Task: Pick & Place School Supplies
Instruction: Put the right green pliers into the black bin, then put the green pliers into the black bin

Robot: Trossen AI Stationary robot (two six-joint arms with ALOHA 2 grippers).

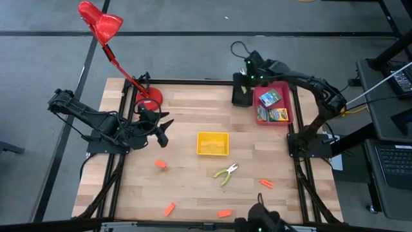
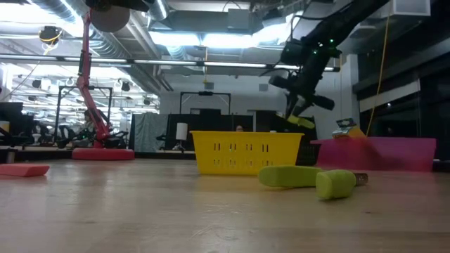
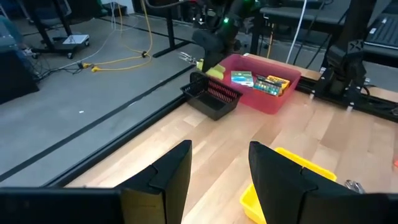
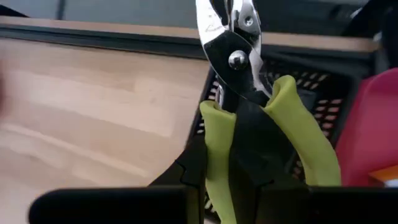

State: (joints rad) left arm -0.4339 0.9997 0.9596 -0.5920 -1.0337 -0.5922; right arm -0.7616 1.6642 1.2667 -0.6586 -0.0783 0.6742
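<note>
where the high view looks straight down, the yellow basket sits mid-table and nothing can be made out inside it. up and to the right of it, the red tray holds three printed boxes, and a black bin touches that tray's left side. the right gripper hangs over the black bin. the left gripper hovers left of the yellow basket, beside the red desk lamp. a second pair of green-handled pliers lies just below the basket, with orange pieces scattered around it.

in the low view, the yellow basket stands behind the lying pliers; the red tray is to its right, and the right gripper hangs above and right of the basket with a yellow-green tool.

in the left wrist view, the left gripper has its fingers spread apart and empty to the left of the basket; beyond it the boxes lie in the red tray, the black bin against it.

in the right wrist view, the right gripper is clamped on the handles of green-handled pliers, held over the black bin.
</note>
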